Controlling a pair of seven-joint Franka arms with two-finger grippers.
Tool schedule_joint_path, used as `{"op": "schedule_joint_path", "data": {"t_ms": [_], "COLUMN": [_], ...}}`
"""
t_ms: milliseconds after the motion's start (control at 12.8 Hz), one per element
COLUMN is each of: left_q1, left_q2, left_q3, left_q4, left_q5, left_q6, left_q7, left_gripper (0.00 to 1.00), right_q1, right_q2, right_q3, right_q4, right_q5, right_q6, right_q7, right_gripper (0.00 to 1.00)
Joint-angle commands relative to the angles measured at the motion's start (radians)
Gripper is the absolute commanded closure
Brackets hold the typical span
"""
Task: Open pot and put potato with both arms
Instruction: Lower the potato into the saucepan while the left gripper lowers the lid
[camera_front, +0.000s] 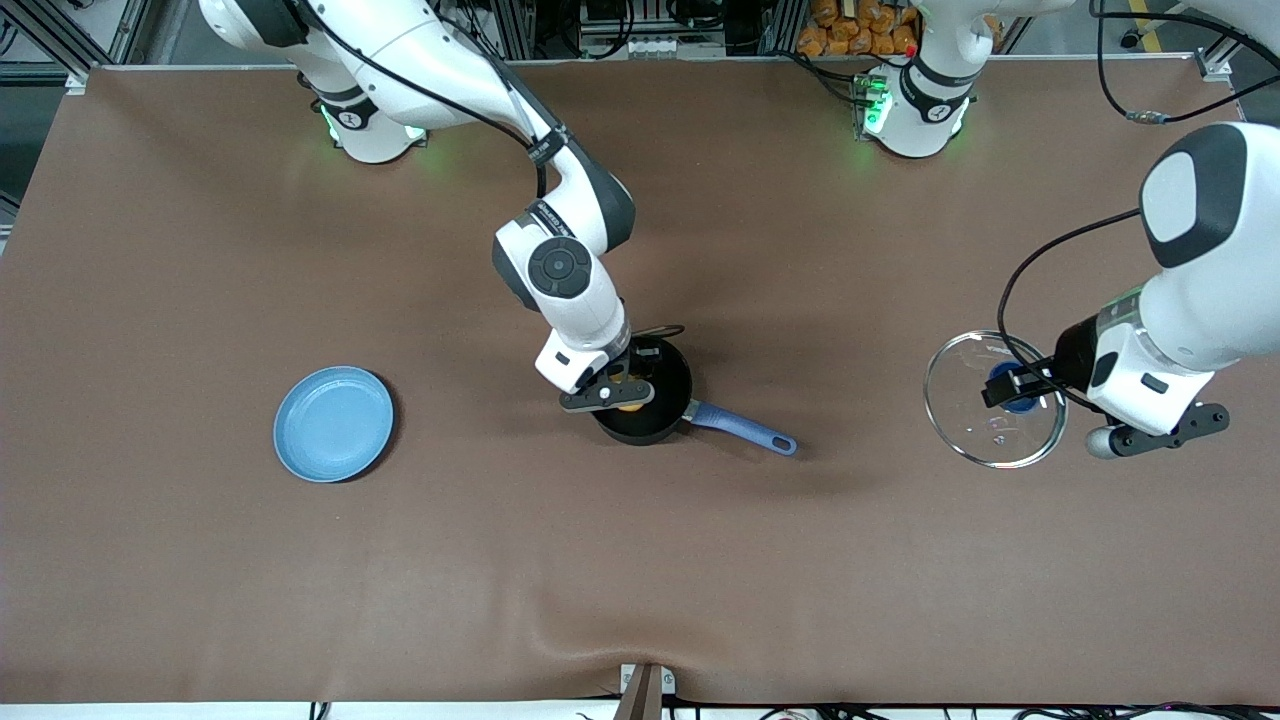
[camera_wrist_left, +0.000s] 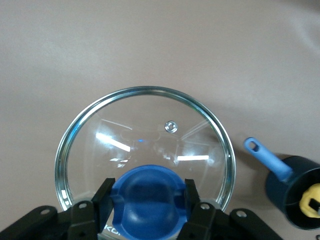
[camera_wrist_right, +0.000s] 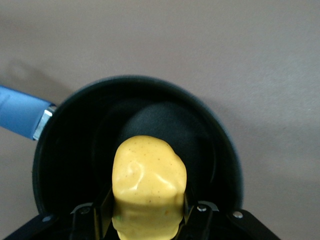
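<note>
Right jaws grip potato (camera_wrist_right: 149, 182) over pot (camera_wrist_right: 65, 150); left jaws clamp lid (camera_wrist_left: 145, 135).

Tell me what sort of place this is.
Most likely a robotics lab, not a kitchen. Two white arms are bolted along one edge of a brown-covered table, with metal framing and cables at that edge. The only cookware is a staged set: a pot, its glass lid, a potato and a plate.

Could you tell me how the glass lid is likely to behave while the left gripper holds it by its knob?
The glass lid looks rigid and probably breakable if dropped. The left gripper clamps only the blue knob, so the wide disc may tilt or swing. Its smooth round metal rim could slide or roll if set down on edge.
</note>
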Motion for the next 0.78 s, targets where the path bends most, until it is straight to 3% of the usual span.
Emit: {"op": "schedule_joint_path", "data": {"t_ms": [0, 468, 701], "left_q1": [0.042, 0.088, 0.094], "left_q2": [-0.042, -0.007, 0.027], "left_q3": [-0.011, -0.011, -0.011], "left_q4": [-0.099, -0.308, -0.443], "left_q5": [-0.017, -0.018, -0.018], "left_q6": [0.073, 0.335, 0.551], "left_q7": [0.081, 0.212, 0.246], "left_gripper": [1.00, 1.00, 1.00], "right_q1": [0.032, 0.058, 0.058], "right_q2": [0.020, 0.072, 0.081], "right_q3": [-0.009, -0.011, -0.013], "right_q4": [0.029, 0.033, 0.038], "right_q5": [-0.009, -0.021, -0.024], "right_q6": [-0.004, 0.053, 0.071], "right_q7": [0.006, 0.026, 0.026], "right_gripper": [1.00, 1.00, 1.00]}}
